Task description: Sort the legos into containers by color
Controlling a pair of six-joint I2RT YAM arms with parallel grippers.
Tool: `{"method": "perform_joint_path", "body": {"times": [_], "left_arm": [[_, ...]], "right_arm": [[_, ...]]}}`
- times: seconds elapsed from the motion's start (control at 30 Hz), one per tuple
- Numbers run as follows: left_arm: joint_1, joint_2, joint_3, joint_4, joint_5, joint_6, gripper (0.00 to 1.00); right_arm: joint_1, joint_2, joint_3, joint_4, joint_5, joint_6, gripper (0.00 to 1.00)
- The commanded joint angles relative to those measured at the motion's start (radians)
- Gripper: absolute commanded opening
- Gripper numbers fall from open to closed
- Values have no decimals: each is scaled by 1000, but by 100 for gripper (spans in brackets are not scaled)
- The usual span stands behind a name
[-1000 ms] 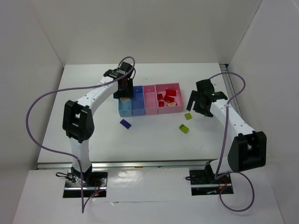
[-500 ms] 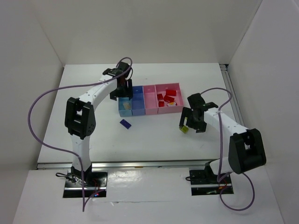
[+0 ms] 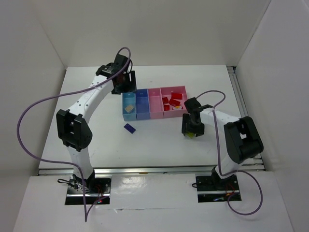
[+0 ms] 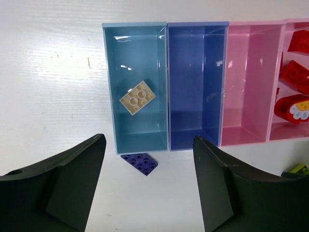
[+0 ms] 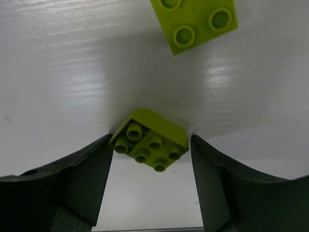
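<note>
The green brick (image 5: 149, 142) lies on the table (image 3: 159, 140) just off the near right corner of the bin row (image 3: 155, 106), on the side of the wide pink bin (image 3: 179, 89). It sits studs up, directly between the fingers of the right claw (image 5: 149, 159). It is oblong, so it has a long axis to line up, but it is turned so that its corners rather than its flat sides face the pads. The jaws stand apart, only a little wider than the brick and close on either side. Whether the left pad already touches a corner cannot be told. A second green brick (image 5: 195, 21) lies beyond the first, apart from it and outside the jaws.

The coming squeeze probably has to twist the brick square or pinch it across the corners, where it could slip. The right arm is much the nearer of the two.

The left claw (image 4: 148, 140) hangs over the far left end of the row, jaws wide and holding nothing. Under it a tan brick (image 4: 138, 98) lies in the light blue bin. A purple brick (image 4: 140, 163) lies on the table just outside the row's near wall. Red bricks (image 4: 295, 75) sit in the wide pink bin.
</note>
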Motion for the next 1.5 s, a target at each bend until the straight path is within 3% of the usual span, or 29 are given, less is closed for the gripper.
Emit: {"method": "perform_joint_path", "body": {"times": [0.0, 0.27, 0.37, 0.6, 0.77, 1.0, 1.2, 1.3, 1.4, 1.47], "left_arm": [[-4, -41, 27, -27, 1, 26, 84], [-4, -50, 9, -45, -17, 35, 84], [-4, -50, 9, -46, -17, 35, 84], [-4, -113, -32, -66, -86, 35, 84], [-4, -219, -158, -66, -86, 35, 82], [-13, -416, -472, -53, -56, -49, 80], [-82, -510, -641, -14, -37, -216, 80], [-107, -522, -720, 60, -21, -333, 78], [-130, -510, -770, 111, -5, -422, 78], [-142, -496, -781, 161, 7, -471, 80]], "right_arm": [[31, 62, 58, 4, 118, -46, 72], [42, 49, 49, 23, 121, -35, 59], [71, -3, 75, -13, 133, -9, 59], [173, -77, 331, -119, 144, 31, 59], [229, 93, 579, -139, 123, -4, 59], [229, 375, 931, -91, 80, -81, 59], [229, 552, 1113, -102, 69, -101, 65], [229, 586, 1175, -127, 67, -101, 85], [229, 578, 1200, -150, 103, -101, 90], [229, 538, 1131, -150, 138, -89, 91]]}}
